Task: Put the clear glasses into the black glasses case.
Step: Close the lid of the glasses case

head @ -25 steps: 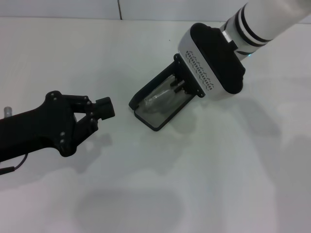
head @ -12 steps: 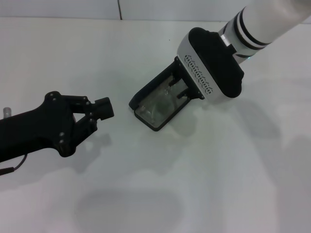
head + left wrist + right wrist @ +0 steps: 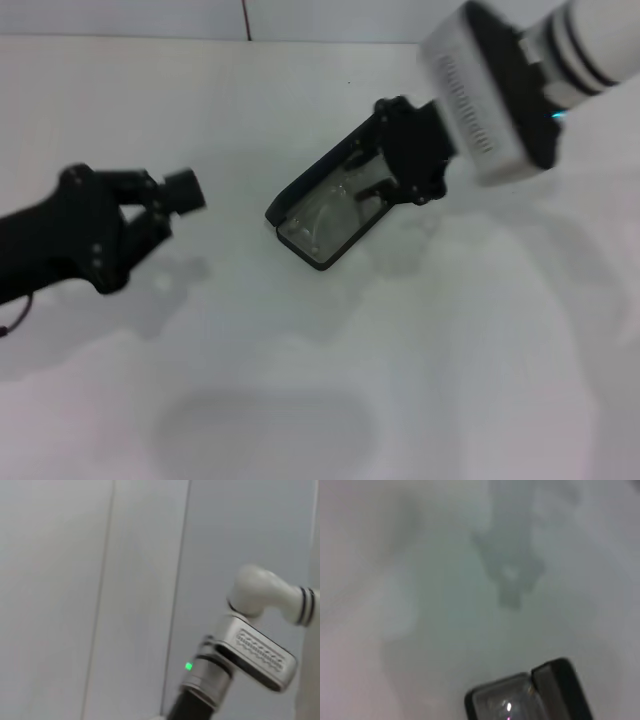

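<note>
White table [image 3: 300,400] carries the black glasses case [image 3: 290,200], lid open, clear glasses [image 3: 325,215] lying inside. Right hand [image 3: 405,165] sits at the case's far end, grip state unclear. Left hand [image 3: 180,190] hangs well apart, fingers closed, empty.

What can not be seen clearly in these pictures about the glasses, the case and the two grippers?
- Clear glasses: head view, only faint glints inside the black glasses case; exact lie unclear.
- Case lid: head view, covered by the right gripper.
- Right gripper fingers: motion blur.
- Left gripper: blurred; absent from its wrist view.
</note>
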